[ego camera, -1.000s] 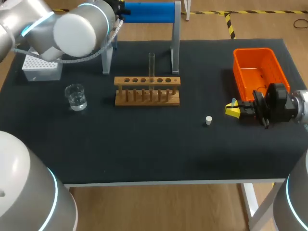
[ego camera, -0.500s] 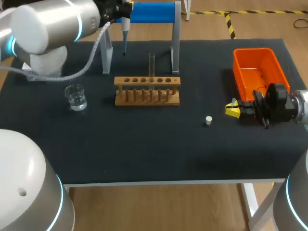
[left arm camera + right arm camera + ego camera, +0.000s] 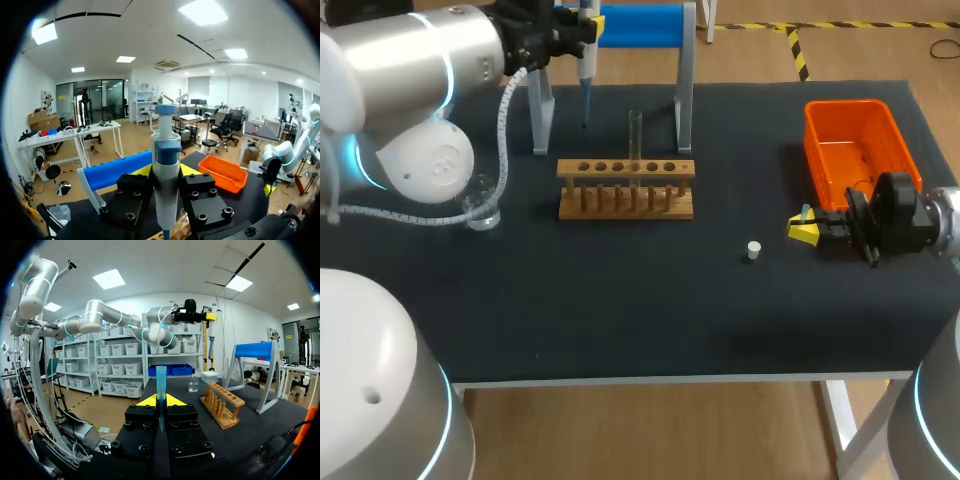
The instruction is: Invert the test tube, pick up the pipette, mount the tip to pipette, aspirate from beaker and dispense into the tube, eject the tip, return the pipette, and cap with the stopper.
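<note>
Black table (image 3: pixel 620 320), seen from above and behind, both arms in view.

- Wooden rack (image 3: pixel 626 188): set at the middle of the table, one row of holes along its top.
- Test tube (image 3: pixel 635 135): clear, stood upright in the rack, mouth up, in a hole near the middle of the row.
- Stand (image 3: pixel 640 25): blue bar on two grey legs, placed beyond the rack at the far edge.
- Left gripper (image 3: pixel 582 22): held high in front of the blue bar's left end. In the left wrist view both fingers are seen pressed against the pipette (image 3: pixel 165 165) from two sides, so the tool is clamped on it.
- Pipette, head view (image 3: pixel 586 75): carried upright, narrow end down, above the far part of the table between the stand's left leg and the test tube, clear of the rack.
- Beaker (image 3: pixel 485 212): clear, liquid inside, stood left of the rack, partly hidden behind the left arm.
- Stopper (image 3: pixel 753 250): small, white, lying on the bare table between the rack and the right gripper, touching neither.
- Right gripper (image 3: pixel 803 230): held low over the table's right side, just in front of the orange bin (image 3: pixel 855 150). In the right wrist view its fingers are seen closed around a blue tip (image 3: pixel 161 385), which is held upright between them.
- Beyond the blue tip in that view, the rack, the beaker and the stand are seen well apart from the right gripper.
</note>
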Tool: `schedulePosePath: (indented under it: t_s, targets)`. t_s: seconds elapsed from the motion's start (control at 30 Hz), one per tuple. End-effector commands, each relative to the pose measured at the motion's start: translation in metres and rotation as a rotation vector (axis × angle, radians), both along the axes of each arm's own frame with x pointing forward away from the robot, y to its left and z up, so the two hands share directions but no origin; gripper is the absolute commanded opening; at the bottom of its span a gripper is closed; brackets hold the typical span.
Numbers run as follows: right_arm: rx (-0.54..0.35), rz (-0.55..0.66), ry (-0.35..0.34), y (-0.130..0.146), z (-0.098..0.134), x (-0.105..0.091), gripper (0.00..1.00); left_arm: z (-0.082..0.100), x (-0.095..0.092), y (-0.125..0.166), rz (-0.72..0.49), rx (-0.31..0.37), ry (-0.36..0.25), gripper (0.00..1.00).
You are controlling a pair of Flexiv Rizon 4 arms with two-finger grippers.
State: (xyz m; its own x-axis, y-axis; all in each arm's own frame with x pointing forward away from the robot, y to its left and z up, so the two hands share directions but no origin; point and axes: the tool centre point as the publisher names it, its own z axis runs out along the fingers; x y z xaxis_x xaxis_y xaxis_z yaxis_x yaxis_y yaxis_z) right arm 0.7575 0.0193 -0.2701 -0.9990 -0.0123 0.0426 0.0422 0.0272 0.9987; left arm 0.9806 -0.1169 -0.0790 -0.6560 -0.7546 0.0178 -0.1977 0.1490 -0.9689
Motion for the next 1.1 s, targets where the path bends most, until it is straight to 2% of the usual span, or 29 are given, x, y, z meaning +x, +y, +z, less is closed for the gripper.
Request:
schedulePosePath:
  t_s: [0.03,0.33,0.57,0.73,0.77,0.83,0.9,0.93,0.97,1.0,1.03,1.07,1.1]
  targets:
    - [0.000,0.001,0.000,-0.001,0.000,0.000,0.00,0.001,0.000,0.005,-0.139,-0.028,0.022,0.00]
    - [0.000,0.001,0.000,-0.001,0.000,0.000,0.00,0.001,0.000,0.005,-0.139,-0.028,0.022,0.00]
    - [0.000,0.001,0.000,-0.001,0.000,0.000,0.00,0.009,-0.019,0.009,-0.295,-0.100,-0.008,0.00]
    - [0.000,0.001,0.000,-0.001,0.000,0.000,0.00,0.008,-0.030,0.007,-0.398,-0.118,0.003,0.00]
    - [0.000,0.001,0.000,-0.001,0.000,0.000,0.00,0.007,-0.032,0.007,-0.395,-0.083,0.001,0.00]
    - [0.000,0.001,0.000,-0.001,0.000,0.000,0.00,0.005,-0.034,0.007,-0.417,-0.057,0.005,0.00]
    - [0.000,0.001,0.000,-0.001,0.000,0.000,0.00,0.003,-0.034,0.009,-0.392,0.032,0.006,0.00]
    - [0.000,0.001,0.000,-0.001,0.000,0.000,0.00,0.004,-0.033,0.012,-0.389,0.018,-0.005,0.00]
    - [0.000,0.001,0.000,-0.001,0.000,0.000,0.00,0.004,-0.032,0.014,-0.351,0.110,-0.010,0.00]
    - [0.000,0.001,0.000,-0.001,0.000,0.000,0.00,0.002,-0.031,0.015,-0.335,0.160,-0.006,0.00]
    - [0.000,0.001,0.000,-0.001,0.000,0.000,0.00,0.004,-0.030,0.018,-0.348,0.086,-0.027,0.00]
    - [0.000,0.001,0.000,-0.001,0.000,0.000,0.00,0.006,-0.029,0.021,-0.310,0.140,-0.027,0.00]
    - [0.000,0.001,0.000,-0.001,0.000,0.000,0.00,0.003,-0.026,0.023,-0.256,0.264,-0.006,0.00]
